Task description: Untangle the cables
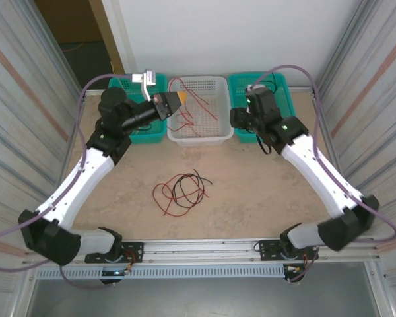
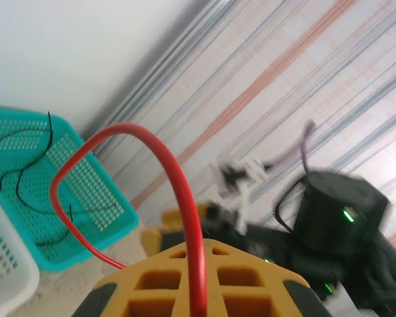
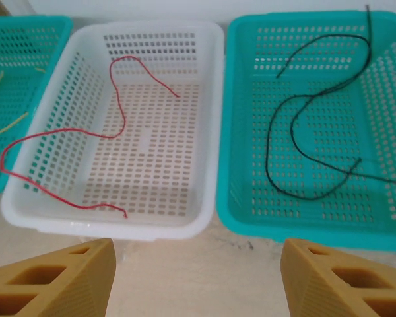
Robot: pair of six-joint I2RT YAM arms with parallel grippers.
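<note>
Currently: left fingers (image 2: pixel 178 261) pinch a red cable (image 2: pixel 178 191) at the white basket (image 1: pixel 201 139) rim. Right fingers (image 3: pixel 59 274) stand wide and empty near the teal basket (image 3: pixel 303 228). A red-and-black tangle (image 1: pixel 181 191) lies mid-tabletop. Advice: lower until the whole cable hangs inside the walls, then release.

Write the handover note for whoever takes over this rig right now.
Left gripper: jaws shut on a red cable, over the white basket.
Right gripper: jaws open, empty, near the right teal basket.
Done: a red strand lies in the white basket, a black cable in the right teal basket, a pale yellow cable in the left teal basket.
Left: a tangle of red and black cables on the table. Release the held red cable, then separate those.
</note>
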